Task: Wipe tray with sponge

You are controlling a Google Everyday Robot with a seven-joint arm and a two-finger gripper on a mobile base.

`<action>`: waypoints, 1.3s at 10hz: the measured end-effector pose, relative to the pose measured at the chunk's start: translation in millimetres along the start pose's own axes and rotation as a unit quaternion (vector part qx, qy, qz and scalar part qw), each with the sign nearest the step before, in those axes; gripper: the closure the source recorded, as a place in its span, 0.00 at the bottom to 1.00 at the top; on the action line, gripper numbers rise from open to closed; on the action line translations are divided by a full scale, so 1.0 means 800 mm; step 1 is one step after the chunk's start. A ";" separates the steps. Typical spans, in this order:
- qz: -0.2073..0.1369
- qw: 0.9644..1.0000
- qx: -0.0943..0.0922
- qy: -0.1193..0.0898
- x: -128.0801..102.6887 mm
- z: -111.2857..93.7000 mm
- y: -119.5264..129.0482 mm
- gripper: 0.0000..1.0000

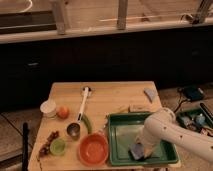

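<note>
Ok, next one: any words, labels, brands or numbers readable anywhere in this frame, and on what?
None can be read.
The green rectangular plastic tray, the blue sponge, the orange round bowl and the white round tub show no legible marking.
The gripper, down in the tray's front-left part at the sponge, shows none either.

The gripper [143, 148] is low at the front of the green plastic tray [127, 131]. The tray's rear half lies open. A round orange bowl [93, 149] stands just beside its left rim.
</note>
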 end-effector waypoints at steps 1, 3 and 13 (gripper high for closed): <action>0.006 1.000 0.003 0.002 0.017 0.001 -0.004 1.00; 0.004 1.000 0.005 0.001 0.031 0.006 -0.013 1.00; -0.018 1.000 0.010 -0.007 -0.001 0.003 0.003 1.00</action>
